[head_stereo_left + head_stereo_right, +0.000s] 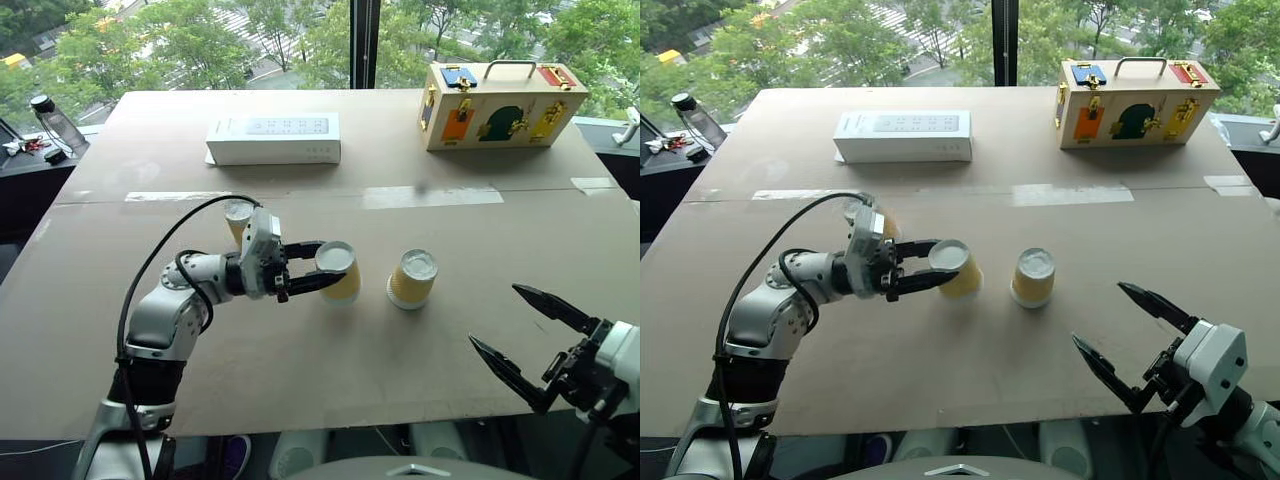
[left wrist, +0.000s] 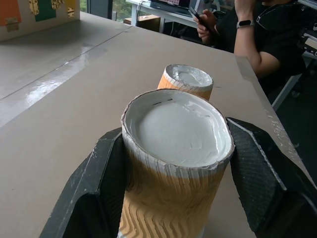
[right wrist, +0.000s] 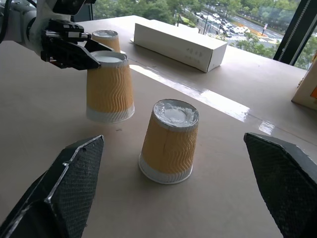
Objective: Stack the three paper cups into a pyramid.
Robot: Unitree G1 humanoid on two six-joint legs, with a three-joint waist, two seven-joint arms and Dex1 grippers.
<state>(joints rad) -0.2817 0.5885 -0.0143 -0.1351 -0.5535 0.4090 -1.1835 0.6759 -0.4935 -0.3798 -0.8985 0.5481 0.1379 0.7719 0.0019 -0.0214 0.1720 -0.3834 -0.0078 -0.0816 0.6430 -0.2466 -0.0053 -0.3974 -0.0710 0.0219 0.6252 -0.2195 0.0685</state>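
- Bare table point(image 1: 300, 370) lies open between the two arms at the near edge.
- A narrow gap separates the held cup point(image 1: 338, 270) from the standing cup point(image 1: 412, 279).
- The left gripper point(image 1: 318, 269), clamped on its cup, blocks the third cup point(image 3: 106, 39) behind it.
- The white box point(image 1: 274, 138) and the toy case point(image 1: 497, 106) stand well back, with open table before them.
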